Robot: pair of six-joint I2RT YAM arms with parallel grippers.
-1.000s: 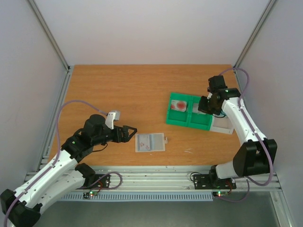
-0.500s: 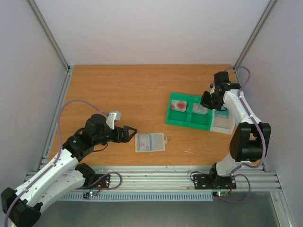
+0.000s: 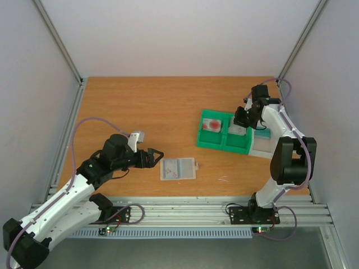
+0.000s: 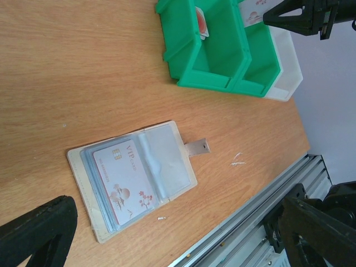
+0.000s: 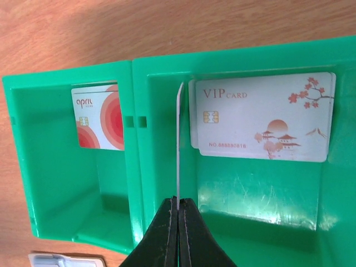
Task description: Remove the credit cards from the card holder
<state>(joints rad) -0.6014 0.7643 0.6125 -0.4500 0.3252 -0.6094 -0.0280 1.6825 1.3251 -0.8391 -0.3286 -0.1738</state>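
Swung right gripper (image 5: 178, 208) toward 12 o'clock over tray (image 5: 133, 150), pinched shut on an edge-on card (image 5: 178, 139), probably best lowered square into the 3 o'clock bin (image 5: 250, 189) before release; held left gripper (image 3: 152, 158) wide, empty, at 9 o'clock of the loaded holder (image 3: 178, 168), table's (image 3: 140, 112) 6 o'clock.

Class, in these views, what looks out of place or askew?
One credit card is held edge-on over the green tray, pinched by the right gripper, while the VIP card inside leans against the back wall. Tiny white scraps litter the table.
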